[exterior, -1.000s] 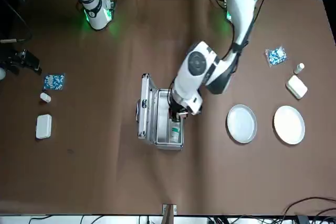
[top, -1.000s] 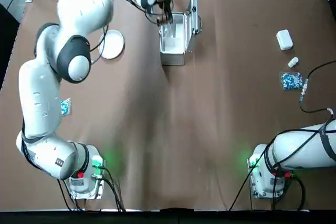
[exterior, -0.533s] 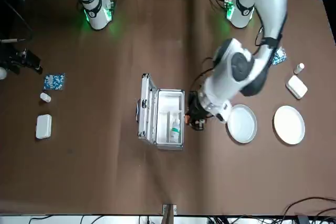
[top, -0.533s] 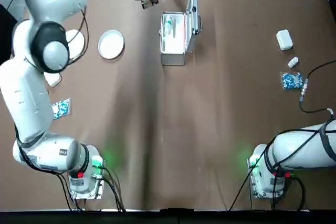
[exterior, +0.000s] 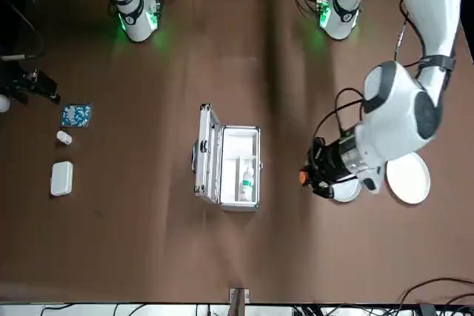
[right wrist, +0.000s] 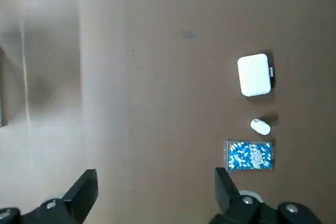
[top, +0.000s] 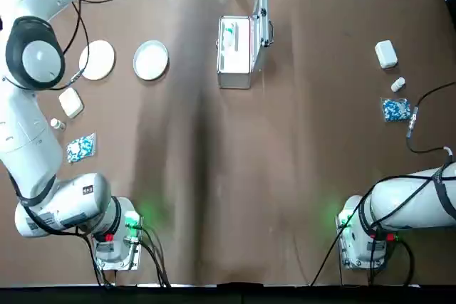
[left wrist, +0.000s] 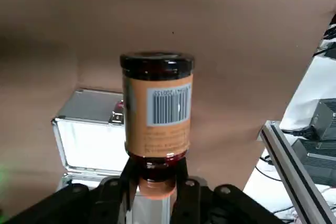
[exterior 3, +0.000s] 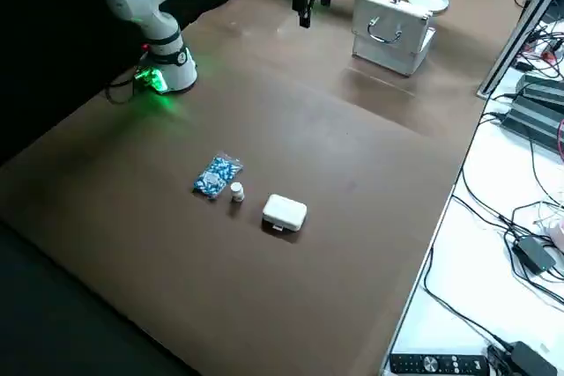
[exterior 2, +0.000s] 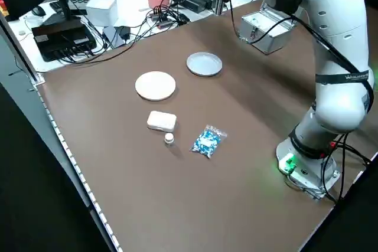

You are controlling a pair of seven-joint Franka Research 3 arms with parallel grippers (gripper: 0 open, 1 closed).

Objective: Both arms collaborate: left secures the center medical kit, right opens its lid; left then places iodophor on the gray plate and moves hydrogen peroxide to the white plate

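L claw [left wrist: 156,174] is clamped on iodophor bottle [left wrist: 157,106] by its neck, raised past gray plate [top: 151,60], approx 1 o'clock of it. Med kit [top: 237,51] lid open, white bottle [exterior: 247,180] inside. R claw [right wrist: 152,192] spread wide, holding nothing, over worktop [top: 299,140].

The brown counter [top: 235,176] carries the open medical kit [top: 235,53], a gray plate [top: 151,60] beside a white plate [top: 97,59], and on each side a white box [top: 385,53], what looks like a small vial [top: 397,85] and a capsule packet [top: 396,109].
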